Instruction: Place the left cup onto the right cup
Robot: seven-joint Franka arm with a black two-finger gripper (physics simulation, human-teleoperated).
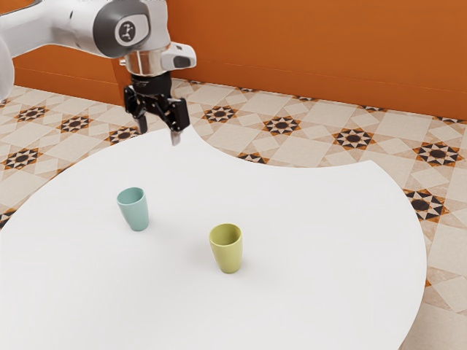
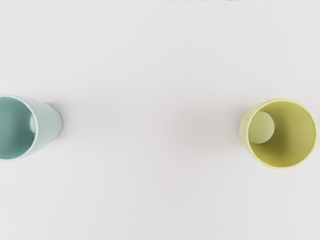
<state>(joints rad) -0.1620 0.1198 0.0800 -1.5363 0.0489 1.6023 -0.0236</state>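
While gripper hangs high, fingers apart (empty), teal cup stands upright well below — seemingly off to one side, yellow-green cup opposite.

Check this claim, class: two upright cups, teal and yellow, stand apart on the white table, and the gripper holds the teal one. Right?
No: the exterior view shows the gripper open and empty, above the table, away from the teal cup. The rest stands.
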